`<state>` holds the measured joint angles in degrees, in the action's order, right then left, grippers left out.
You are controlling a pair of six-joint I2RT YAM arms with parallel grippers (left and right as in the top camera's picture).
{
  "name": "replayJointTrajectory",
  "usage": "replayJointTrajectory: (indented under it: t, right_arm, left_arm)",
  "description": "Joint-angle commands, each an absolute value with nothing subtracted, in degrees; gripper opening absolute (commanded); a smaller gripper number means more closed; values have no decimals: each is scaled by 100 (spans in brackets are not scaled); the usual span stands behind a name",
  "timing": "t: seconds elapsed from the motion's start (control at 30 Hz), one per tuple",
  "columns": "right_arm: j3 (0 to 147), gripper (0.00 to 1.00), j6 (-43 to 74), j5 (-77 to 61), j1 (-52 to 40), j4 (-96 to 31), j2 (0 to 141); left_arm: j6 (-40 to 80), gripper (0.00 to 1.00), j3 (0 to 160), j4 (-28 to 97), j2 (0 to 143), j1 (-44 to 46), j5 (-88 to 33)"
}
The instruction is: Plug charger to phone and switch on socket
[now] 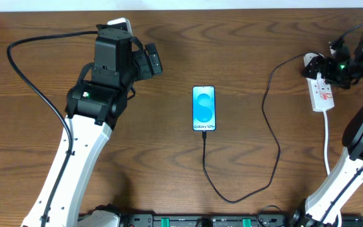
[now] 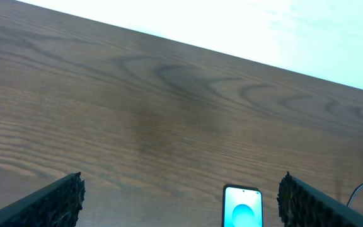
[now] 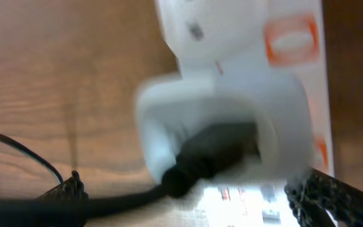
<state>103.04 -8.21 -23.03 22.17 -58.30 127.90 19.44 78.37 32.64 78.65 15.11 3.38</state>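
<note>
Phone: slim slab, cyan screen up, centre of woodgrain table.
Charger: thin black cable, looping from phone's bottom edge to socket.
Socket: white plastic strip, red markings, far right.
Left gripper: ribbed fingers spread.
Right gripper: fingers spread, above socket's end.

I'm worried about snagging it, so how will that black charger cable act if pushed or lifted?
Probably floppy: the charger cable lies in a loose loop, so a push would likely just reshape it. Lifting it may tug the phone, since its tip seems plugged in there. It looks thin and light.
</note>
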Motion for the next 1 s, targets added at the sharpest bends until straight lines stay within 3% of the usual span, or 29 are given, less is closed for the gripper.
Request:
replayJointTrajectory:
  t: [0.0, 0.23, 0.57, 0.97]
  right_arm:
    - [10383, 99, -5, -1400, 2255, -6287, 13104]
    - [11524, 99, 401, -637, 2359, -7192, 13091]
    - [13100, 99, 534, -613, 2357, -8503, 12971]
    - [13491, 99, 580, -639, 2353, -8982, 11786]
  left_arm:
    - [1887, 98, 7870, 3260, 7824, 1507, 412]
    - [1887, 98, 7870, 3258, 7824, 1507, 412]
    - [1885, 98, 7870, 3258, 7824, 1507, 414]
    - [1885, 98, 7870, 3258, 7824, 1507, 414]
